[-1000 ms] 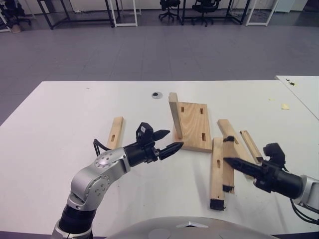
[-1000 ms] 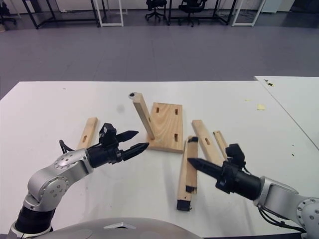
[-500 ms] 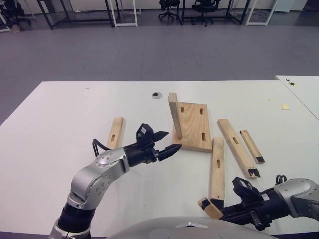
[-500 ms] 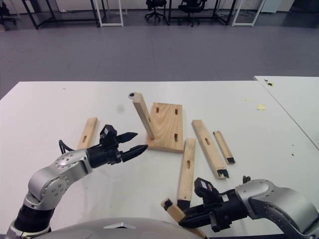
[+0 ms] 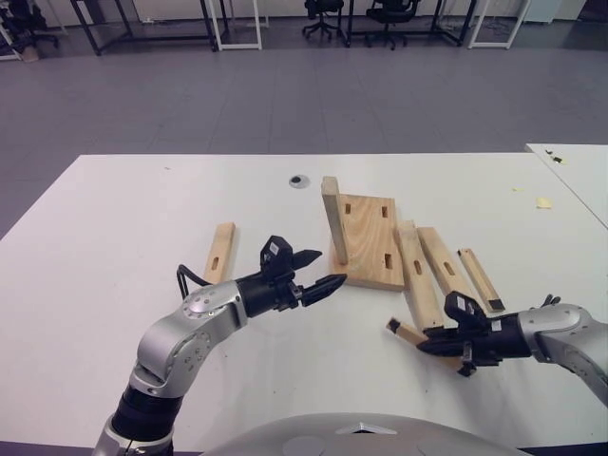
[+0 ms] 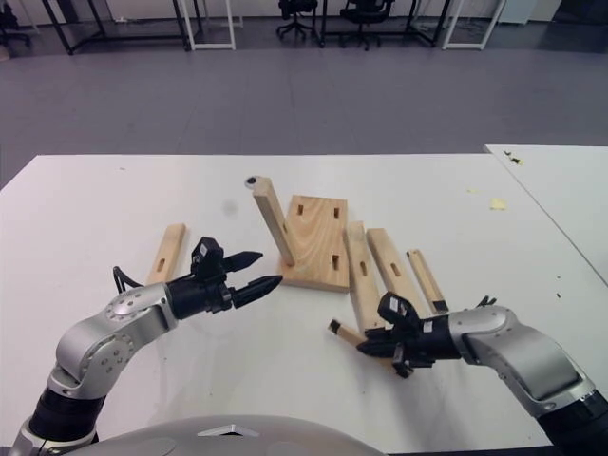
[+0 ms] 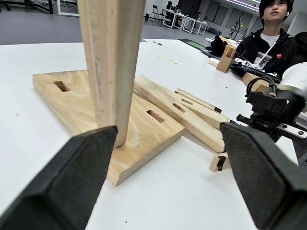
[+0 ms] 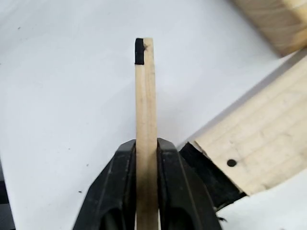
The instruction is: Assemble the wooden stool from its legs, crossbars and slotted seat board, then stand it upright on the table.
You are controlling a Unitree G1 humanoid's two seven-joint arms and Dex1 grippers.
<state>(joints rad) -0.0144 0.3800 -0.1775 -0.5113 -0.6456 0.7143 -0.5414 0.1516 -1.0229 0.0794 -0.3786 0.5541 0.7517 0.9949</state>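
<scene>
R gripper [image 5: 425, 343] came in from near edge, clamped on crossbar [image 8: 145, 96], now by leg [image 5: 414, 275] right of seat board [image 5: 370, 237]. L gripper [image 5: 328, 268]: fingers apart, left of board.

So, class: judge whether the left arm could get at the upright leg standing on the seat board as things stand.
Probably yes: the left tool is open and empty, close to the upright leg, and nothing lies between them.

I see pale bare wood, grain showing, on the seat board [image 5: 366, 237] and crossbar [image 8: 146, 96]. The table [image 5: 114, 237] is smooth matt white. The fingers [image 7: 72, 187] of the left gripper [image 5: 326, 269] look matt black.
</scene>
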